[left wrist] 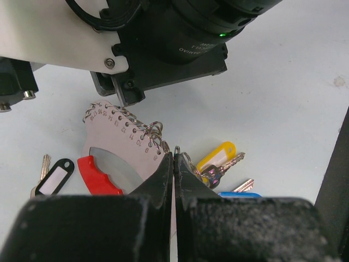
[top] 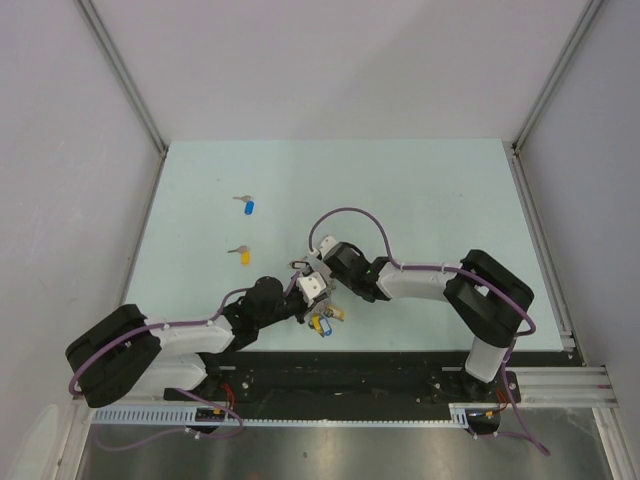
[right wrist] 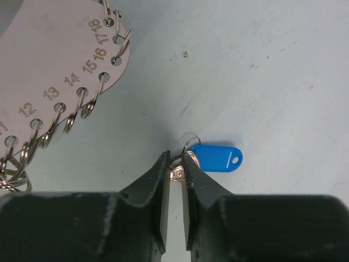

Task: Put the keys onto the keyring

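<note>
Clamps the left gripper (left wrist: 174, 162) tight on the numbered rim of the keyring (left wrist: 117, 144), at the near middle of the table (top: 420, 200), with no gap between the fingers beyond the thin silver plate. Shows the red arc (left wrist: 98, 176) along the plate's inner side and small wire loops (left wrist: 154, 131) threaded through the numbered holes. Is closing the right gripper around a blue-tagged key (right wrist: 217, 157), jaws almost together on the metal part, plastic head poking out just past the fingertips and a little apart from the plate's rim (resting on the table). Has a yellow-tagged key (left wrist: 217, 155) and a blue tag (left wrist: 240, 194) bunched just beside the left fingertips. Has a black-rimmed tag (left wrist: 54, 177) flat on the table beside the red arc. Has a blue key (top: 247, 207) and a yellow key (top: 242, 255) lying loose farther back on the left, well apart from both grippers.
</note>
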Tool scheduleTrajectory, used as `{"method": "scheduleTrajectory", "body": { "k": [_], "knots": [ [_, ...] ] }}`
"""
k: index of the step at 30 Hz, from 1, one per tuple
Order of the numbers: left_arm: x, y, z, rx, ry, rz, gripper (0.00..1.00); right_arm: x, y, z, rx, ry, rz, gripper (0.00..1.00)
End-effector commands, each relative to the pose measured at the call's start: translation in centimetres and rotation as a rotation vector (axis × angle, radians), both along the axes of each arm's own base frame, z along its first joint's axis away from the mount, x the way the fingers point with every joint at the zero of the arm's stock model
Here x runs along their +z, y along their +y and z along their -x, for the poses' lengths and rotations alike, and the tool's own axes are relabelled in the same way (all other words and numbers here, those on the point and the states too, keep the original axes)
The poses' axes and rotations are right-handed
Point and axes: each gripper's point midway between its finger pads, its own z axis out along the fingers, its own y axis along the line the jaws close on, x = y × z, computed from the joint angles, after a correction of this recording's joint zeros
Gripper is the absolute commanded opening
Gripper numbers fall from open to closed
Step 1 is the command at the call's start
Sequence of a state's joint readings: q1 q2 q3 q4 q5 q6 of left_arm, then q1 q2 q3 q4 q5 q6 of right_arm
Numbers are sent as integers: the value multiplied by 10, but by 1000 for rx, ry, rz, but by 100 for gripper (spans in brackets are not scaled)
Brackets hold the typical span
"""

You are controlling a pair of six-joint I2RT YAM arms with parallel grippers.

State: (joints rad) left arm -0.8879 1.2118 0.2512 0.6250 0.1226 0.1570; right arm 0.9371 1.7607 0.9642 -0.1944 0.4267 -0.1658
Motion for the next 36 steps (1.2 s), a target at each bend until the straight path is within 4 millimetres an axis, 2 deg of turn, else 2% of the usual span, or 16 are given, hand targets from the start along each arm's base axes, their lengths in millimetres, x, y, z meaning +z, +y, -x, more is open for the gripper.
{"method": "scheduleTrajectory", "body": {
  "k": [1, 5, 14, 18, 25, 36],
  "knots": [
    [25, -10, -7, 3, -40, 66, 0, 6, 1, -8, -20, -36, 18, 15],
    [25, -9, -7, 4, -40, 66, 0, 9, -3, -11, -47, -52, 23, 9],
    [25, -9, -7, 4, -40, 66, 1, 29, -26, -21, -180, -90, -2, 12],
    [26, -9, -7, 8, -41, 67, 0, 36, -24, -23, -200, -90, -49, 17],
    [26, -9, -7, 7, -42, 66, 0, 36, -20, -25, -203, -61, -105, 26],
    [27, -9, -7, 5, -41, 69, 0, 33, -18, -30, -254, 48, -215, 27]
  ]
}}
